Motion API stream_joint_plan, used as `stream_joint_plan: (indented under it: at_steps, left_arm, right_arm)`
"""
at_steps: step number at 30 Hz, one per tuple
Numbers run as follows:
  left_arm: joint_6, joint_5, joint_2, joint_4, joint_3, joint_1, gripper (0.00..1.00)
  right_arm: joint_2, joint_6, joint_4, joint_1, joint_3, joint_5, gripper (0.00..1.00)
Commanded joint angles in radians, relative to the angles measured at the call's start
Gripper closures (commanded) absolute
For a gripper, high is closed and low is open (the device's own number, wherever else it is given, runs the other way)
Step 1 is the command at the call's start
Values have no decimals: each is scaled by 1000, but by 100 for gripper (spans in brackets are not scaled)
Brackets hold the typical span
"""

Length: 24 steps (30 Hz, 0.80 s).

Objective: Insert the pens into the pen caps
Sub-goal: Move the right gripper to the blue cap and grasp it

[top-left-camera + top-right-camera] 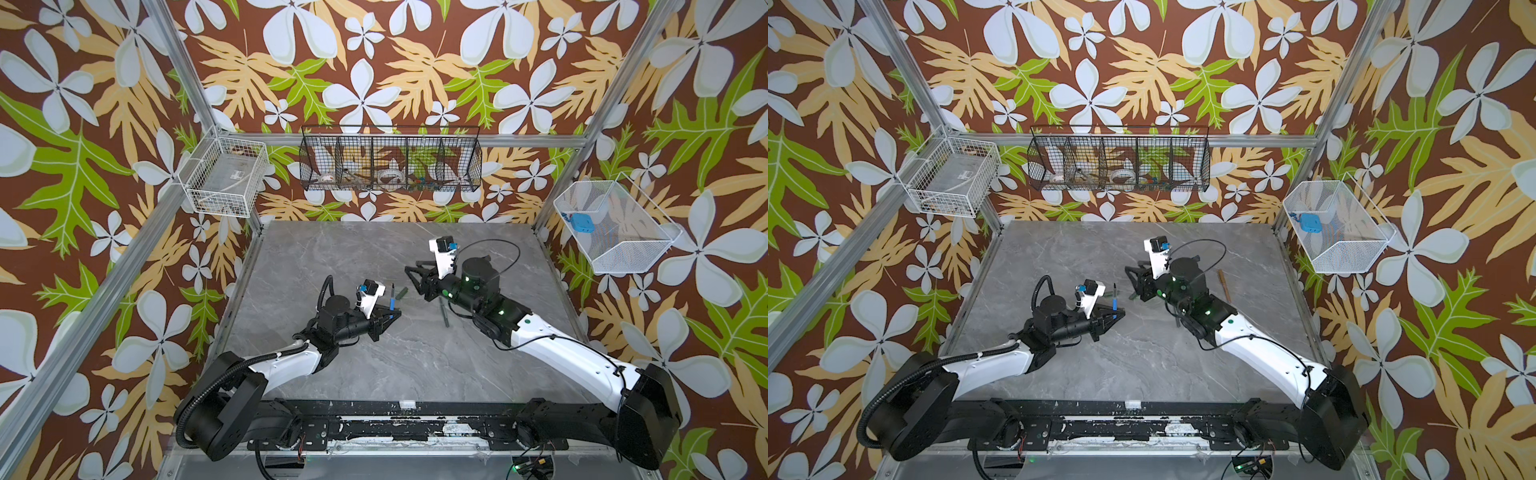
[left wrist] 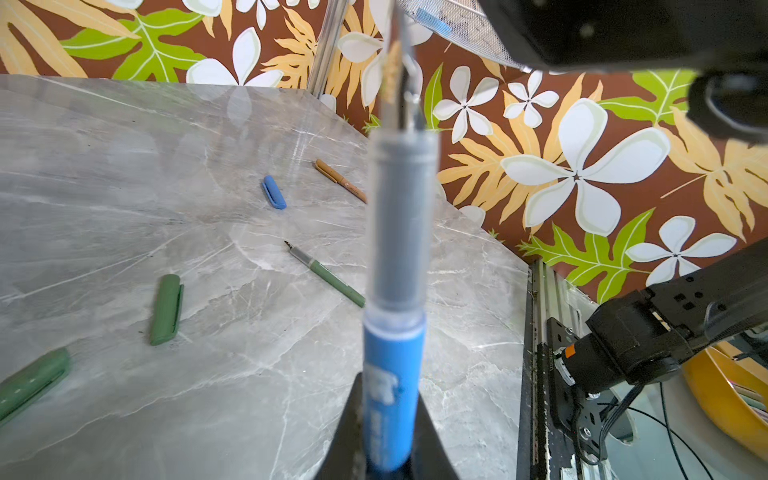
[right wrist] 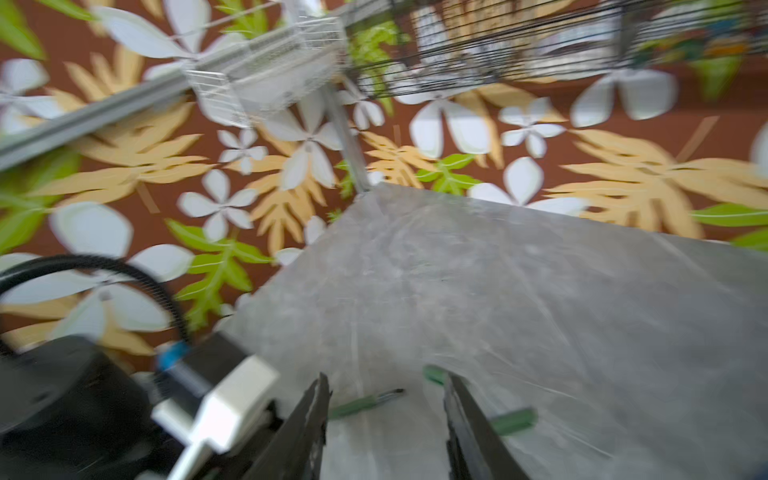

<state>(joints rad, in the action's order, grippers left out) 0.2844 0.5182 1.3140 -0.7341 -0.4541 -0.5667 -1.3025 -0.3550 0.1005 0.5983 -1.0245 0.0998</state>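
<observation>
— What is the left gripper doing?
— I have it clamped on the blue pen, which stands upright with its tip up.
— And the right gripper?
— Its jaws are apart and empty. A green pen lies on the table beneath it. The blue cap lies near the orange pen.

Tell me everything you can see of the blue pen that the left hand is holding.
The blue pen is a slim plastic stick: a bright blue barrel with blurred white print, then a greyish see-through section, then a thin dark tip. It has no cap on. The left hand is shut on its blue end, a finger on each side; nothing else touches it. In both top views it stands out crosswise from the fingers, tip toward the back wall, apparently lifted off the grey table.
</observation>
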Motion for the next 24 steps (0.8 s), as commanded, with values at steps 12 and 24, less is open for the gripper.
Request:
stream_joint_plan:
  at_steps: [12,24]
  left_arm:
    - [-62,-155,-95,23,38,-5,100]
    - [-63,-152,-91,21,37,-8,100]
  right_arm:
    - [-442,105,-481,-345,-267,-104,49]
    - [-698,126,-468,-397,-383,-4,48]
